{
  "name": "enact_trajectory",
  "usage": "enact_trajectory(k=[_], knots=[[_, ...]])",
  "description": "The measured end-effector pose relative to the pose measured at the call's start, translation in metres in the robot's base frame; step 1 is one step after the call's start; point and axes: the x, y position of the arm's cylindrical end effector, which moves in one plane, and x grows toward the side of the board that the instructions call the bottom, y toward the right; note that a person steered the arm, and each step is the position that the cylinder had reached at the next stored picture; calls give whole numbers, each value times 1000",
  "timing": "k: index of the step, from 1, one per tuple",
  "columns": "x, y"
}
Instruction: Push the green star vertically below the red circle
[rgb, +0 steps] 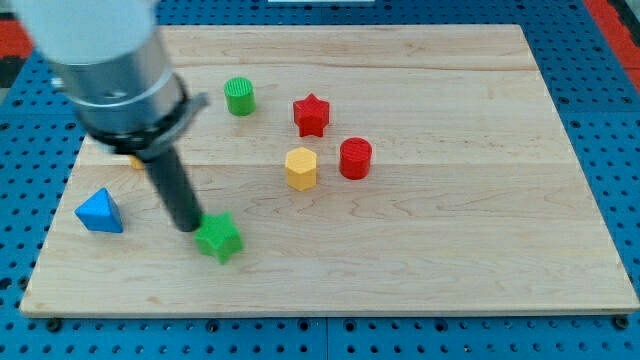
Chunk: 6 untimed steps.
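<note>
One wooden board (480, 260) | blue pegboard (610, 120) beneath | my tip (190, 228) touching green star (219, 238)

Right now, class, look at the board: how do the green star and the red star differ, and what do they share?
Colour: the green star is green, the red star red. Place: the green star lies near the view's bottom, the red star near the top, further right. Contact: my tip is against the green star's left side, while the red star stands alone. Both are star-shaped blocks on the board.
</note>
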Motion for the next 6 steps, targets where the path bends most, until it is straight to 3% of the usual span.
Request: enact_trajectory(k=[1,2,3,4,5,6], knots=[[11,58],[19,-4],[48,36],[48,104],[43,48],[-18,-23]])
